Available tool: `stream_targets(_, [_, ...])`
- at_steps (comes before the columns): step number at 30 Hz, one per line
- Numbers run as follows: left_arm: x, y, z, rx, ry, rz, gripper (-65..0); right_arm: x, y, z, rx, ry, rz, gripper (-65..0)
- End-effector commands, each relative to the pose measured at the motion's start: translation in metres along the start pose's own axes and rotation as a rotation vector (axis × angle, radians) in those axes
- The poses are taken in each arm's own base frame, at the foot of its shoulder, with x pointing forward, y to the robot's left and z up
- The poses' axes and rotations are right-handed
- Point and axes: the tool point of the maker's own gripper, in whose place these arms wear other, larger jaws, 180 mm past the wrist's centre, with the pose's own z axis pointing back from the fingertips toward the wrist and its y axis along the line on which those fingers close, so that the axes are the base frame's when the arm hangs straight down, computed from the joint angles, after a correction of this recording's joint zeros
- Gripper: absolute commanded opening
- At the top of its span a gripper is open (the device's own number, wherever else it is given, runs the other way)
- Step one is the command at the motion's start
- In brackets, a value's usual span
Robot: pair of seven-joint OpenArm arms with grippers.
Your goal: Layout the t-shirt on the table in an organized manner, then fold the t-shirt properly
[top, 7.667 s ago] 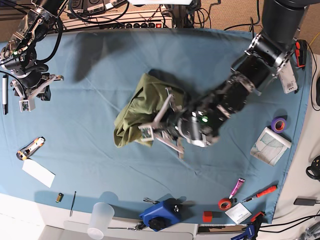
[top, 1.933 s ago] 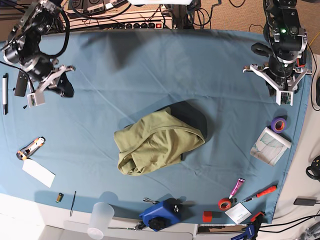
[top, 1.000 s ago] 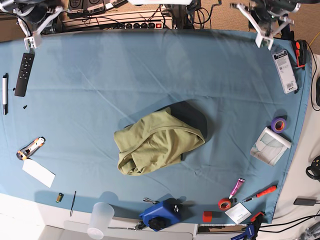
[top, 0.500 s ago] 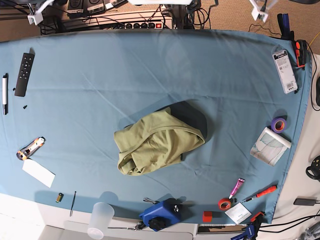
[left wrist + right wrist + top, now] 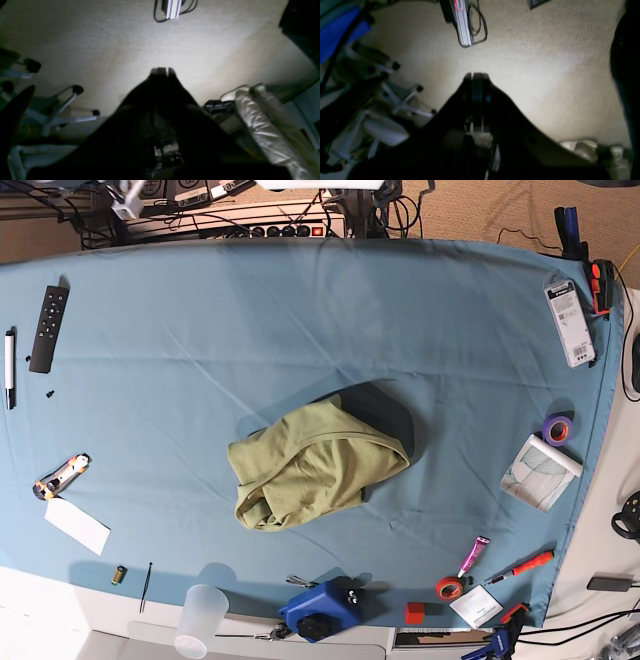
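At the middle of the desk [image 5: 200, 330] the t-shirt [image 5: 310, 465] lies in a crumpled heap (not yet spread), free of any hold. The left end effector [image 5: 162, 71] and right end effector [image 5: 476, 75] are both clenched, empty, pointing off toward the floor, evidently parked clear.

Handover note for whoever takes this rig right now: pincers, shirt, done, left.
Left pincer: shut, empty, raised off the table and facing the carpeted floor.
Right pincer: shut, empty, likewise aimed at the floor.
Olive-green cloth t-shirt: a crumpled heap near the middle of the teal-blue draped table, touched by neither arm.
Done: nothing visible; the shirt is neither spread nor folded.
Left: spread it flat, smooth body and sleeves, then fold.
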Motion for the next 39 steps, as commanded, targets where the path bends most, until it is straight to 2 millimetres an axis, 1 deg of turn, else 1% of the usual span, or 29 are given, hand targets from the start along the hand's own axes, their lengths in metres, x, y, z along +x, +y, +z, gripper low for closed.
stream_targets(1, [-0.004,0.001,-0.005,0.006,0.014,-0.018,-65.0,0.001,-0.005,0.0,-0.017,0.009,0.019,-65.0])
stream_targets(5, [0.002,0.004,-0.029,0.037,0.02,-0.087,-65.0,0.005,-0.006,-0.025,-0.048,0.054,0.092,-65.0])
stream_targets(9, [0.016,0.006,-0.043,0.054,-0.028,-0.143,-65.0,0.007,-0.003,-0.053,-0.056,0.102,0.168,-65.0])
stream_targets(12, [0.034,0.006,-0.049,0.051,-0.115,-0.142,-65.0,0.011,0.004,-0.073,-0.039,0.107,0.216,-65.0])
stream_targets(16, [0.057,0.011,-0.05,0.061,-0.297,-0.113,-65.0,0.019,0.008,-0.096,-0.038,0.109,0.31,-65.0])
stream_targets(18, [0.063,0.015,-0.049,0.097,-0.374,-0.088,-65.0,0.027,0.011,-0.105,-0.032,0.092,0.35,-65.0])
stream_targets(20, [0.062,0.016,-0.052,0.124,-0.402,-0.064,-65.0,0.039,0.018,-0.113,-0.011,0.06,0.368,-65.0])
stream_targets(23, [0.058,0.01,-0.059,0.138,-0.4,-0.034,-65.0,0.058,0.016,-0.122,-0.058,0.009,0.333,-65.0])
stream_targets(25, [0.059,0.001,-0.064,0.128,-0.395,-0.02,-65.0,0.071,0.013,-0.127,-0.103,-0.05,0.302,-65.0])
stream_targets(27, [0.064,-0.008,-0.069,0.113,-0.395,-0.01,-65.0,0.079,0.013,-0.131,-0.138,-0.107,0.268,-65.0])
stream_targets(29, [0.068,-0.018,-0.072,0.097,-0.397,-0.002,-65.0,0.079,0.013,-0.136,-0.162,-0.131,0.24,-65.0])
stream_targets(32, [0.075,-0.035,-0.075,0.07,-0.412,0.008,-65.0,0.073,0.018,-0.141,-0.158,-0.119,0.225,-65.0])
stream_targets(34, [0.078,-0.043,-0.076,0.056,-0.419,0.014,-65.0,0.076,0.02,-0.141,-0.155,-0.134,0.226,-65.0])
stream_targets(37, [0.083,-0.05,-0.076,0.045,-0.429,0.016,-65.0,0.08,0.02,-0.14,-0.154,-0.144,0.228,-65.0])
stream_targets(39, [0.086,-0.05,-0.075,0.045,-0.437,0.014,-65.0,0.08,0.02,-0.14,-0.154,-0.144,0.228,-65.0])
